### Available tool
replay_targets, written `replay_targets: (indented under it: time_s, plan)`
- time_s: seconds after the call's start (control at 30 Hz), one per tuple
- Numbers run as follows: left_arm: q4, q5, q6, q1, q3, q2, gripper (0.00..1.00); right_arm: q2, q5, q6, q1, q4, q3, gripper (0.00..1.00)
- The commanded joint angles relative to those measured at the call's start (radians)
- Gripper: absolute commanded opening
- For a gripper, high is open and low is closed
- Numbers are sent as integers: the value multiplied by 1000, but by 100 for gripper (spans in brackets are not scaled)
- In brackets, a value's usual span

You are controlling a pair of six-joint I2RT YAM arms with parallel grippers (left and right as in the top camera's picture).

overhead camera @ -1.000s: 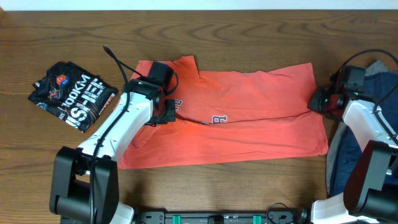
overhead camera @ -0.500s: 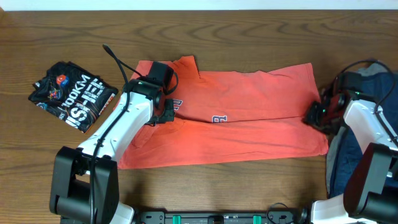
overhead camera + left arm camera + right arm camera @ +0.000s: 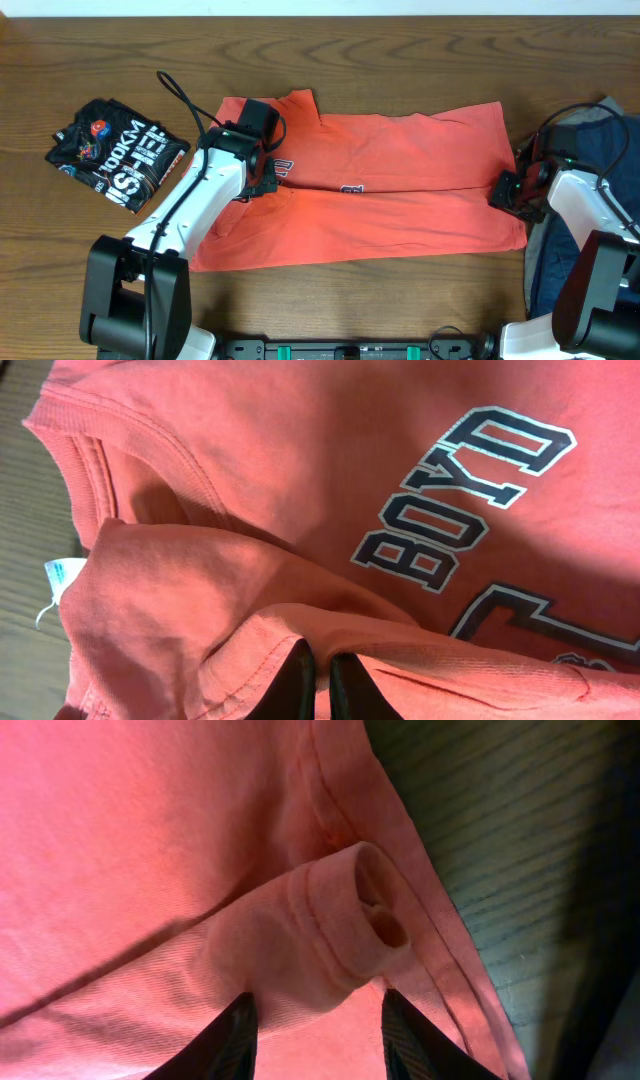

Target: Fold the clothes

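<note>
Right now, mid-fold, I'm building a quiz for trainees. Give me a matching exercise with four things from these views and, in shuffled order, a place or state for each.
Things
1. coral-red T-shirt
2. black printed shirt
3. left hand
4. right hand

Place or state
A. folded small, lying far left
B. shut on a fold of red fabric below the lettering
C. spread out in the middle, partly folded over
D. part open at a rolled hem at the red shirt's right edge

Pairs: 1-C, 2-A, 3-B, 4-D

Coral-red T-shirt [image 3: 400,190], navy white-edged lettering [image 3: 460,495]; black shirt [image 3: 118,152], white print; navy garment [image 3: 612,140]; brown wood-grain table [image 3: 400,50].
</note>
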Motion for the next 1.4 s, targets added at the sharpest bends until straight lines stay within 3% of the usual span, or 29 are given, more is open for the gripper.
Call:
replay_targets:
  time_s: [0.0, 0.27, 0.63, 0.73, 0.87, 1.03, 1.17, 1.23, 1.3, 1.33, 1.37]
  plan:
    - [-3, -34, -16, 2, 1, -6, 8, -19, 16, -11, -14, 21, -27, 39]
    - [-2, -34, -16, 2, 1, -6, 8, -19, 1, -3, -14, 104, -40, 38]
    - [-2, -34, -16, 2, 1, -6, 8, -19, -106, 3, -14, 380, -40, 40]
    - [-3, -34, -16, 2, 1, -6, 9, -23, -106, 3, -16, 339, -37, 32]
    - [-3, -34, -16, 2, 1, -6, 9, -46, -100, 9, -23, 285, -37, 41]
    - [-3, -34, -16, 2, 1, -6, 9, -150, -99, 21, -35, 258, -37, 44]
    - [-3, -34, -16, 2, 1, -6, 9, -248, -63, 22, -35, 100, -37, 44]
    - [-3, -34, -16, 2, 1, -6, 9, -266, -36, 21, -35, 15, -37, 40]
    - [-3, -34, -16, 2, 1, -6, 9, -259, -23, 21, -35, -41, -43, 29]
    - [-3, -34, -16, 2, 1, -6, 9, -252, -20, 21, -35, -55, -49, 10]
    - [-3, -34, -16, 2, 1, -6, 9, -242, -21, 22, -35, -63, -58, 1]
